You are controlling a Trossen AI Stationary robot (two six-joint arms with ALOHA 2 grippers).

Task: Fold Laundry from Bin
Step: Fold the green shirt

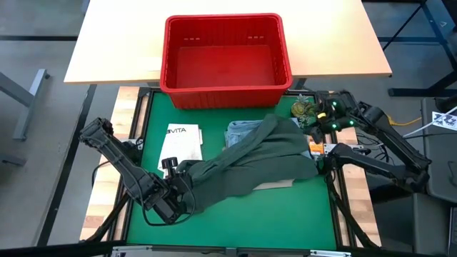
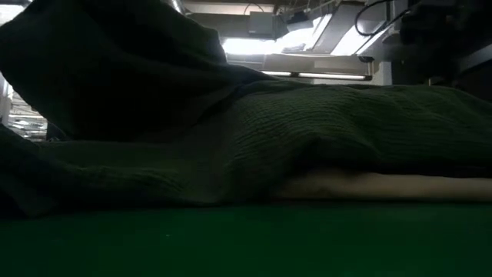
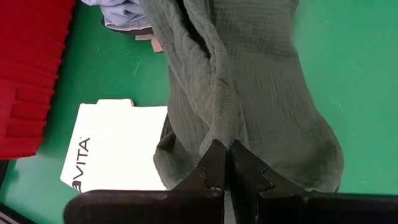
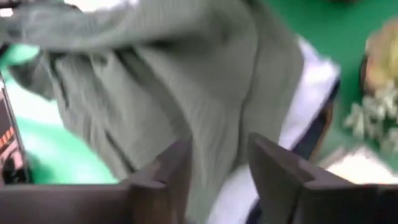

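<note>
Across the far side of the scene, at twelve o'clock in the high view, a pale wooden worktop point(image 1: 107, 50) carries the large rectangular red plastic bin point(image 1: 227, 93); nothing shows inside it.

Green mat-covered worktop point(image 1: 285, 214) sits just nearer than the bin, touching or almost touching its front wall.

Dark olive-green crinkled garment point(image 1: 250, 164) sprawls over the mat's middle, stretched from about seven o'clock up toward two o'clock. Low view: its cloth lies over a pale beige layer point(image 2: 369, 186) resting flat on the mat.

Light blue folded denim piece point(image 1: 239, 132) peeks out from under the olive cloth near the mat's centre, toward twelve o'clock.

White printed card reading "VITA" point(image 1: 180, 148) lies flat at nine o'clock of the mat, its near corner beside the olive cloth.

Left arm reaches in from eight o'clock. Left end effector point(image 3: 229, 163): fingers pressed together, clamped on a bunched fold of the olive garment at its seven o'clock end.

Right arm comes in from three o'clock, bent back toward the mat's right edge. Right end effector point(image 4: 217, 168): fingers stand apart, with olive cloth lying between and beyond them; whether the cloth is touched I cannot tell.

Small greenish-yellow clump point(image 1: 303, 109) sits at two o'clock by the mat's corner, near the right arm; what it is I cannot tell.
</note>
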